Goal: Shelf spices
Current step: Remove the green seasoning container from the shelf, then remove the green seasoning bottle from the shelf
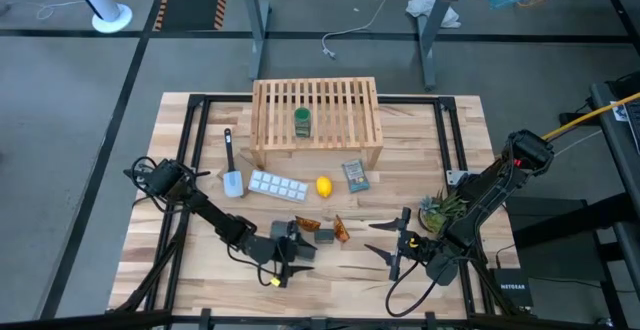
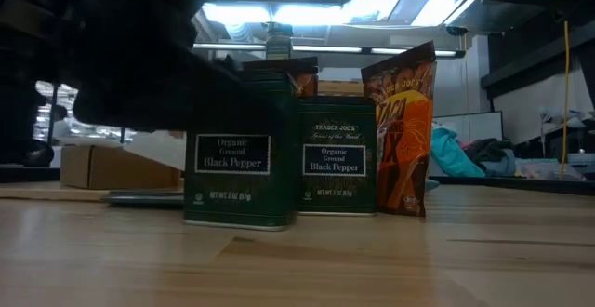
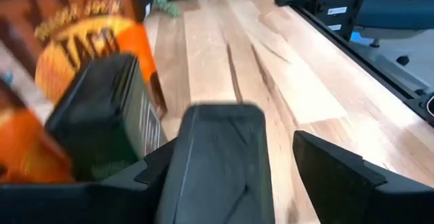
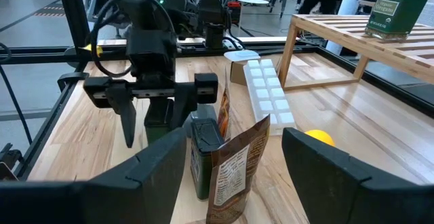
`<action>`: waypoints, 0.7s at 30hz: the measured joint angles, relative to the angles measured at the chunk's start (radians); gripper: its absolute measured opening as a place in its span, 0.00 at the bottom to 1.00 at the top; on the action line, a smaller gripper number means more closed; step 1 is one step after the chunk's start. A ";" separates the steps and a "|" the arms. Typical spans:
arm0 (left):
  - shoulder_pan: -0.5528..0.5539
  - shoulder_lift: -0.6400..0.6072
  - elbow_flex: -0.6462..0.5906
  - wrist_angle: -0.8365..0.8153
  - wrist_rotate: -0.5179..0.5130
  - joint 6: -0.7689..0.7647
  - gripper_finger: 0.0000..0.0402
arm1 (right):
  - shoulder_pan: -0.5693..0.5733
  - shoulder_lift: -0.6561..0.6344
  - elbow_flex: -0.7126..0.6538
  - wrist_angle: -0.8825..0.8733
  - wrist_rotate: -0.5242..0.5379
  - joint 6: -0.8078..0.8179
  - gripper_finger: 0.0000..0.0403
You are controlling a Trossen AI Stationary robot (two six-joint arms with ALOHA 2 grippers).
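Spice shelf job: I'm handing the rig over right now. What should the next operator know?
Left gripper: open, empty, low over the table beside the two dark green square pepper tins.
Right gripper: open, empty, on the other side of that cluster.
Done: the green-lidded jar stands on the light wooden slatted shelf.
Left: both tins and the two shiny orange packets, upright on the table between the grippers.

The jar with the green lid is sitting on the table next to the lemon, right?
Not quite. The jar with the green lid is sitting on the wooden shelf, not on the table. The lemon lies on the table in front of the shelf, apart from the jar. The high view shows it.
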 joint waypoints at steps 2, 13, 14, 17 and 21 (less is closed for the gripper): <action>0.000 0.000 0.010 0.001 -0.001 0.031 0.61 | 0.000 0.000 0.000 0.000 0.000 0.000 0.62; 0.001 -0.001 0.055 0.002 -0.024 0.215 0.61 | 0.000 0.000 0.000 0.000 0.000 0.000 0.62; 0.001 -0.001 0.059 0.002 -0.041 0.234 0.60 | 0.000 0.000 0.000 0.000 0.000 0.000 0.62; 0.002 -0.001 0.077 0.002 -0.133 0.299 0.60 | 0.000 0.000 0.000 0.000 0.000 0.000 0.62; 0.010 -0.007 0.115 0.005 -0.286 0.446 0.60 | 0.000 0.000 0.000 0.000 0.000 0.000 0.62</action>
